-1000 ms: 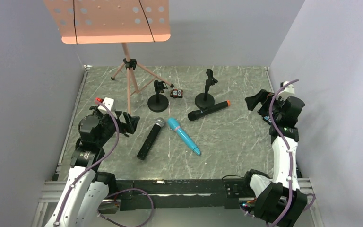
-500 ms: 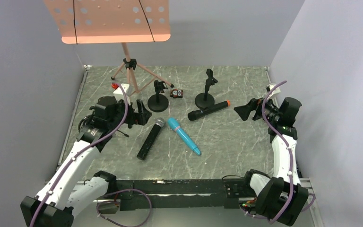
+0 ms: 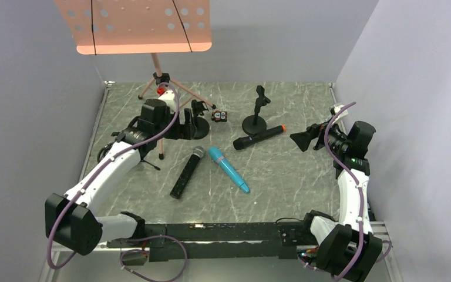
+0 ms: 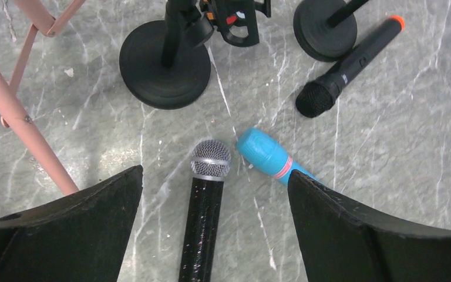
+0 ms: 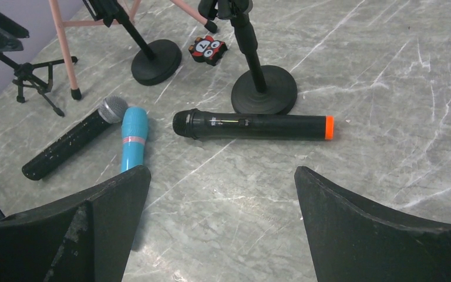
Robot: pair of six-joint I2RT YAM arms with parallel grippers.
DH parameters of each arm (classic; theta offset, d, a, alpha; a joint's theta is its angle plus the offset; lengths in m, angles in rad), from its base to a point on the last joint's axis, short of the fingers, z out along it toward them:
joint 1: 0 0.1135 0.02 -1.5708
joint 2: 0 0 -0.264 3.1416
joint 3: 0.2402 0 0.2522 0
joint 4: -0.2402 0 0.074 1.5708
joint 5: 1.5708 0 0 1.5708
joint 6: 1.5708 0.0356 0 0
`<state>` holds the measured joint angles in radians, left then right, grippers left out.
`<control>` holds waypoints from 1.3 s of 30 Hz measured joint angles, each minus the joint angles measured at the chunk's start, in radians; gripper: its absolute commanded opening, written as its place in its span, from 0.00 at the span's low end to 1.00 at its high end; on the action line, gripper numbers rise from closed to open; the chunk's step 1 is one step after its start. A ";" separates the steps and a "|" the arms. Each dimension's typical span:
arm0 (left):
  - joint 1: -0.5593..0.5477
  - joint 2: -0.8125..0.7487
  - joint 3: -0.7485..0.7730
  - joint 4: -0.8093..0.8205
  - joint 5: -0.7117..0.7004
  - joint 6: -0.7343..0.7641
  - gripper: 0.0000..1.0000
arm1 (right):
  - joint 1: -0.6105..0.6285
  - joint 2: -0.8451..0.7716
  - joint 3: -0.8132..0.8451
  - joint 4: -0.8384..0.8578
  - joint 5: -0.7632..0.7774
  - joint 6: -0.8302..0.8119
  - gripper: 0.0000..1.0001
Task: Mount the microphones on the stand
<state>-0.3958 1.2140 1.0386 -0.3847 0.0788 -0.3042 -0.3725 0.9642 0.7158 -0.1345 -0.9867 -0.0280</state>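
Note:
Three microphones lie on the marble table. The black one with a silver mesh head lies beside the blue one. The black one with an orange end rests against the right stand's base. My left gripper hangs open above the left stand, partly hiding it. In the left wrist view its jaws straddle the mesh head from above, with the blue microphone just right of it. My right gripper is open, empty and apart from the orange-ended microphone.
A pink music stand stands on its tripod at the back left, one leg close to my left arm. A small red-and-black toy sits between the two stands. A small black tripod is at the left. Grey walls enclose the table.
My left arm has swung from the near left forward and right, to above the left stand. My right gripper shifted slightly left toward the table's middle, then held still. Both stayed open.

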 measured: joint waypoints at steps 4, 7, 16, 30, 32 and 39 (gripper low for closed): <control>-0.032 0.060 0.043 0.011 -0.084 -0.086 0.90 | 0.000 0.000 0.000 0.000 -0.008 0.000 1.00; -0.084 0.128 0.116 -0.011 -0.183 -0.161 0.85 | 0.000 0.000 0.000 0.000 -0.012 0.001 1.00; -0.191 0.426 0.487 -0.186 -0.501 -0.364 0.61 | 0.000 -0.003 0.000 0.000 -0.021 0.005 1.00; -0.221 0.645 0.730 -0.356 -0.695 -0.396 0.45 | 0.000 -0.018 0.000 0.000 -0.025 0.005 1.00; -0.221 0.655 0.732 -0.360 -0.703 -0.392 0.41 | 0.000 -0.018 0.000 0.001 -0.025 0.005 1.00; -0.221 0.690 0.771 -0.364 -0.710 -0.365 0.22 | 0.000 -0.018 0.000 0.000 -0.025 0.004 1.00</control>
<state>-0.6167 1.9041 1.8099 -0.7490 -0.6315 -0.6697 -0.3725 0.9466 0.7162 -0.1341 -1.0119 -0.0238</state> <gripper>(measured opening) 0.298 0.995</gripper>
